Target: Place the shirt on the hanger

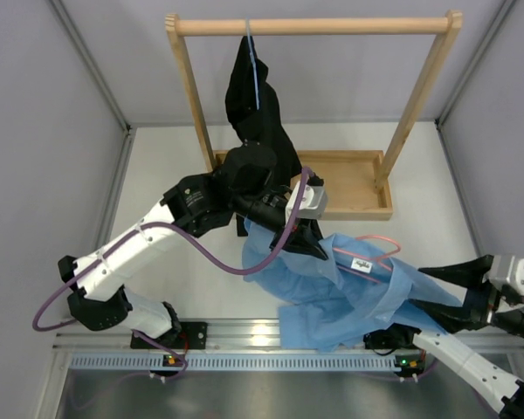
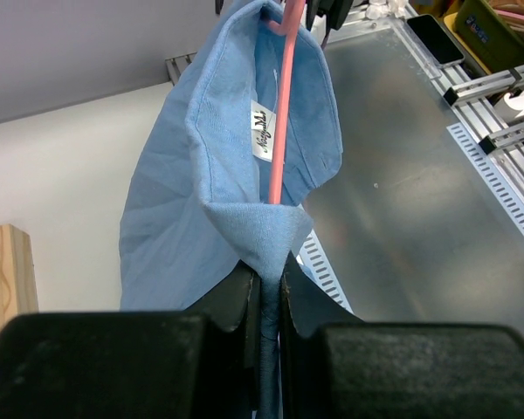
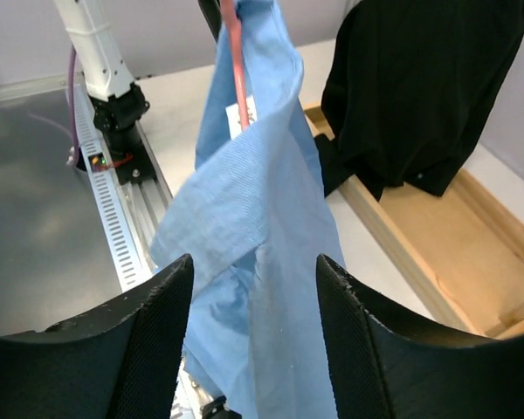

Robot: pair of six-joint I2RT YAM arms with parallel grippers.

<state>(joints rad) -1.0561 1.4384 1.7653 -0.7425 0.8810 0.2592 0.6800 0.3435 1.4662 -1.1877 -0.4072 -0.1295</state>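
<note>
Left wrist: left gripper pinches shirt at the collar beside hanger; right gripper gapes, should grab shoulder cleanly.

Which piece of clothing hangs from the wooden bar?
The black garment, on a pale blue hanger. The light blue shirt is pinched in the left pincer instead.

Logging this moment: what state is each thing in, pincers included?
shirt: held up by the collar, draped between the arms
pink hanger: wire threaded inside the shirt's collar, beside the label
left pincer: shut on the shirt's collar
right pincer: open, shirt fabric hanging between its fingers
black garment: hanging on a pale blue hanger from the wooden rack
</note>
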